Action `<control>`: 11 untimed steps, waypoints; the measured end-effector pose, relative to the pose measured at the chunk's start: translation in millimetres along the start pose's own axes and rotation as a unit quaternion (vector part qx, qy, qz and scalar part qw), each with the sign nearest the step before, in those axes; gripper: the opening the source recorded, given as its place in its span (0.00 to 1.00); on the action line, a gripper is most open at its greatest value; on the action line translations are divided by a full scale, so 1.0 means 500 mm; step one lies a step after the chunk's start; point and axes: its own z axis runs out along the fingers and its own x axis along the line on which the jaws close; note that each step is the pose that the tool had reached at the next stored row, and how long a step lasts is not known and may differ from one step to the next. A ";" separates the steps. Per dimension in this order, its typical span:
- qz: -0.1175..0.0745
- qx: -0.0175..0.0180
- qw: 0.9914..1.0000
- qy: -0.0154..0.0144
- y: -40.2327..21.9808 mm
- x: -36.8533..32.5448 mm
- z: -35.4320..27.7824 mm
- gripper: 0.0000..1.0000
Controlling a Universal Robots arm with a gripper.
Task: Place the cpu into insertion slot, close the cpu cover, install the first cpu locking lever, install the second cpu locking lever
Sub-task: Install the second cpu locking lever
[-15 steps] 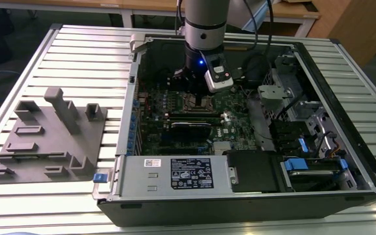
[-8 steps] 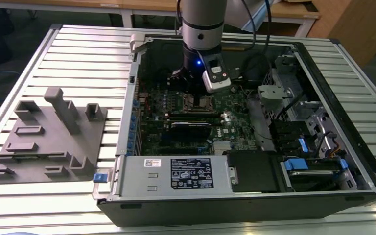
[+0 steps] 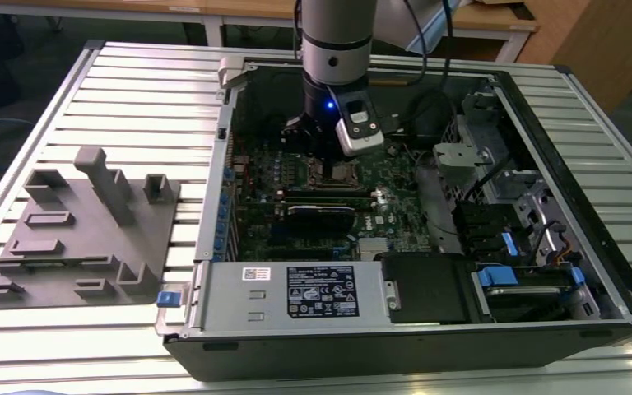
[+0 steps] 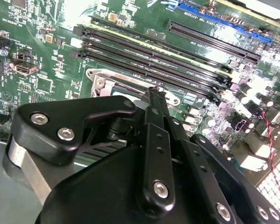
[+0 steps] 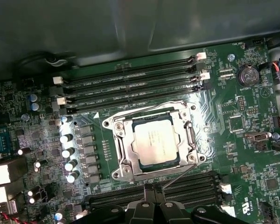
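The cpu (image 5: 153, 142), a pale metal square, sits in the insertion slot (image 5: 113, 174) on the green board. The cpu cover (image 5: 122, 150), a silvery frame, lies flat around it. A thin locking lever (image 5: 179, 175) slants from the socket's corner to my fingertips. In both wrist views my gripper (image 5: 155, 187) (image 4: 152, 91) has its fingers pressed together at the socket's edge, touching the lever's free end. I cannot tell if the lever is pinched. In the exterior view the gripper (image 3: 327, 160) hangs inside the open computer case, just over the slot (image 3: 338, 173).
Long black memory slots (image 5: 130, 86) run on both sides of the socket, and a row of capacitors (image 5: 69, 151) stands beside it. The case walls (image 3: 228, 164), drive bays (image 3: 513, 239) and power supply (image 3: 294, 288) close in the board. A grey fixture (image 3: 85, 230) lies on the table at the exterior view's left.
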 end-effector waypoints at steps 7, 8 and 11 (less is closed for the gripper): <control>0.000 0.000 1.000 0.000 -0.001 0.003 0.005 0.11; 0.000 0.000 1.000 0.000 -0.001 0.003 0.006 0.11; 0.000 0.000 1.000 0.000 -0.001 0.003 0.006 0.11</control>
